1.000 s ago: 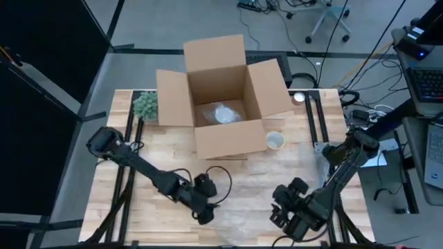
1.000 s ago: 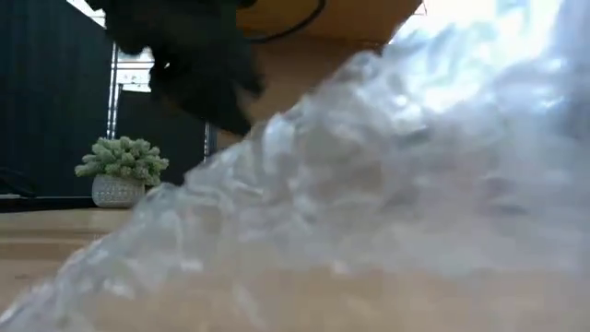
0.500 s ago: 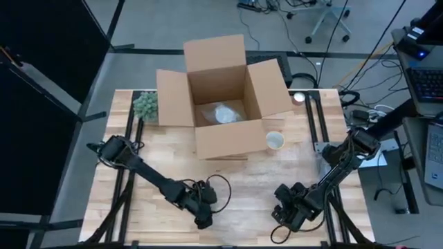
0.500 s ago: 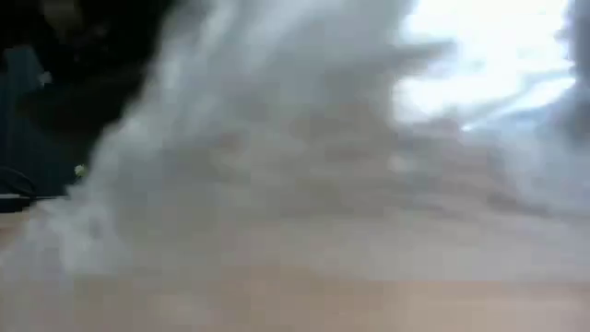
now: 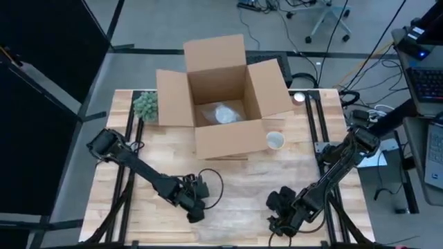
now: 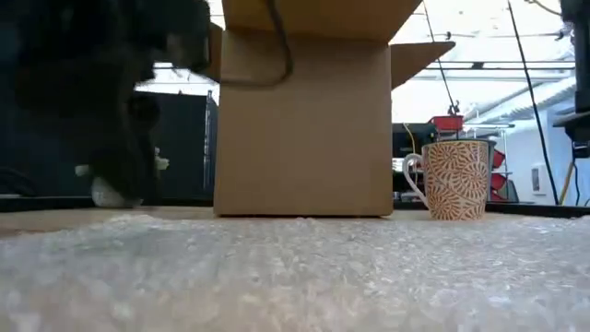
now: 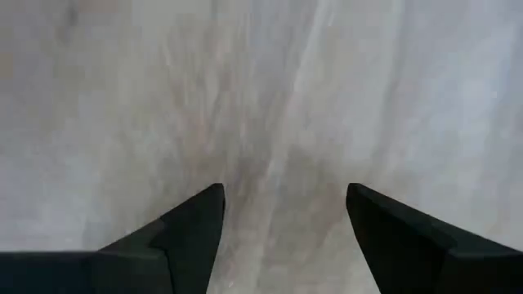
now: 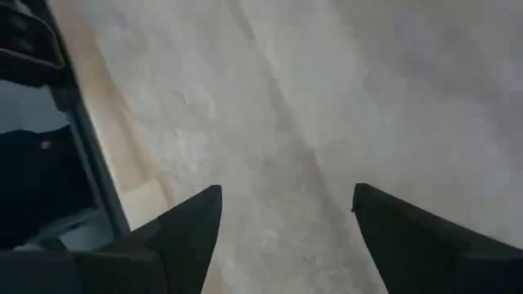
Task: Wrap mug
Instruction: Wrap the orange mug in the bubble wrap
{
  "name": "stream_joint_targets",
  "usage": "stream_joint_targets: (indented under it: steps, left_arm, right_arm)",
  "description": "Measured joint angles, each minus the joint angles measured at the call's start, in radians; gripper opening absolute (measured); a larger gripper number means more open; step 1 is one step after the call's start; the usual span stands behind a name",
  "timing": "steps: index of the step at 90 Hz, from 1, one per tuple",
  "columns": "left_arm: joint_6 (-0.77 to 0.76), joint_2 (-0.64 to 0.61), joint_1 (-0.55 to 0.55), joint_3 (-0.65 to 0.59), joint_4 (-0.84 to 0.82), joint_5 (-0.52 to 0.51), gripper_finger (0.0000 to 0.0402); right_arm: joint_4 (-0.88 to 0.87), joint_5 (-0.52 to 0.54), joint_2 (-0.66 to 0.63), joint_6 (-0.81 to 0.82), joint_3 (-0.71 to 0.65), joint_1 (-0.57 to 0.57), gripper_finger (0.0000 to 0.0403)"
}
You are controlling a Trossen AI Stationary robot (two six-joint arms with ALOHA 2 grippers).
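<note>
The wrap now lies flat across the near table; a second ago it billowed up and blocked the low view, and half a second ago it was a blur of motion. With it settled, the low view opens on the box and the mug.

Both grippers have come down toward the near edge and released. The left gripper hangs with fingers spread wide, bare wrap showing between and ahead of the fingertips, nothing pinched. The right gripper is equally wide, wrap between its fingers and a strip of wood and a dark rail off to one side of them.

The mug stands upright beside the box's front corner, off the wrap and well ahead of both sets of fingers, nearer the right arm's side.

My reading: the spreading step looks finished, and the sheet is ready to receive the mug. The next move probably falls to the right gripper, which must reach forward, take the mug and bring it back onto the wrap.
</note>
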Motion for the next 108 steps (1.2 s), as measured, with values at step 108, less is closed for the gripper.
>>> stream_joint_targets:
  steps: [108]
  left_arm:
    - [0.058, -0.016, -0.011, 0.002, 0.025, -0.022, 0.0247]
  right_arm:
    - [-0.395, 0.302, -0.454, -0.314, -0.108, -0.194, 0.0263]
